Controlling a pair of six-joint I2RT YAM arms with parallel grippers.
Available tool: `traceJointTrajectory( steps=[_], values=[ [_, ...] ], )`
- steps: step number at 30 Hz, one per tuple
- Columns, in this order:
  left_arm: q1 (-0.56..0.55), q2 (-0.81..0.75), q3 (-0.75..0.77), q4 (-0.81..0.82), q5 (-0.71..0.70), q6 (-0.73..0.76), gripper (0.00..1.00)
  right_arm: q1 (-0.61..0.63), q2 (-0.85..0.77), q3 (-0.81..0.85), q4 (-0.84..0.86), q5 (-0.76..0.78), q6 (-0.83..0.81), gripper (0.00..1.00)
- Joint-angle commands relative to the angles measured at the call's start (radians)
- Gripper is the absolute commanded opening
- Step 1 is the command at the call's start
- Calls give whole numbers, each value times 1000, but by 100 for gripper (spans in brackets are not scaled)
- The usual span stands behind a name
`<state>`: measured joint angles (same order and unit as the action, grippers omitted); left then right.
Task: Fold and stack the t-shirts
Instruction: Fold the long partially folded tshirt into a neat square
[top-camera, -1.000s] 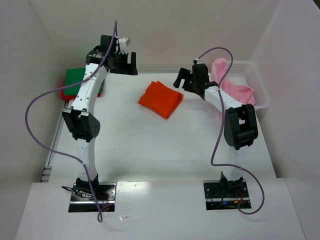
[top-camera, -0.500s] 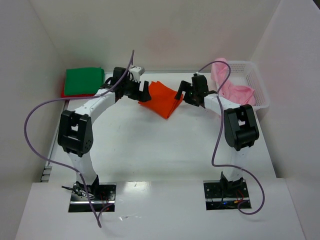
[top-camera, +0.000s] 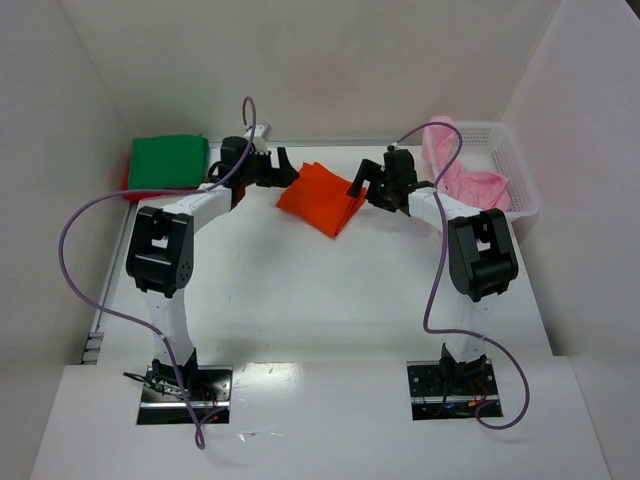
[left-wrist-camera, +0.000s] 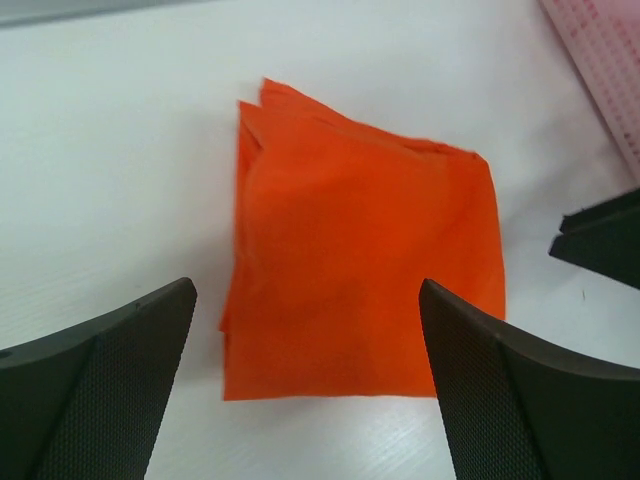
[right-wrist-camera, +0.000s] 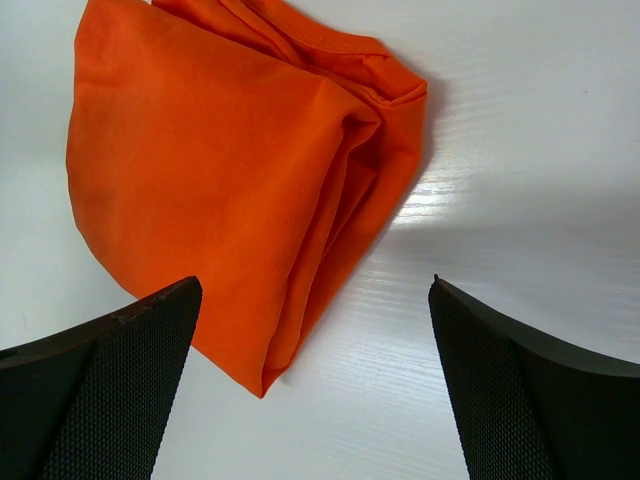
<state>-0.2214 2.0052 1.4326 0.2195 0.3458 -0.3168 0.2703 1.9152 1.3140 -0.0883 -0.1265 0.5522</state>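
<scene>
Lying diamond-wise on the counter (top-camera: 300, 290), the orange t-shirt (top-camera: 322, 198) points a corner near, between wide-open, empty left fingers (left-wrist-camera: 100, 395) and right fingers (right-wrist-camera: 100, 390).

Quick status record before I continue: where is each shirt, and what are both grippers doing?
orange t-shirt: folded, centre, between both grippers
green t-shirt: folded, far left, on top of the red t-shirt
pink t-shirt: crumpled, in the basket, far right
left gripper: open, by the orange t-shirt's left side, holding nothing
right gripper: open, by its right side, holding nothing
</scene>
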Motion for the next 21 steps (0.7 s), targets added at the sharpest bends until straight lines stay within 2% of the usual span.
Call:
traceJointTrajectory(
  steps=[1,3,8,13,15,21],
  values=[
    [27,-11,-14,136,-14,-21,100,-3,-22,1,50,8,-23,100],
    [27,-20,-14,94,-14,30,100,-3,-10,10,39,-2,-34,100],
    [27,62,41,12,-1,50,100,-3,24,30,4,-42,-34,100],
    [27,125,138,-87,-13,74,100,-3,24,30,4,-42,-34,95],
    [27,138,138,-88,-13,74,100,-3,24,30,4,-42,-34,92],
    [27,158,156,-178,36,137,100,-3,33,42,-7,-51,-44,92]
  ],
)
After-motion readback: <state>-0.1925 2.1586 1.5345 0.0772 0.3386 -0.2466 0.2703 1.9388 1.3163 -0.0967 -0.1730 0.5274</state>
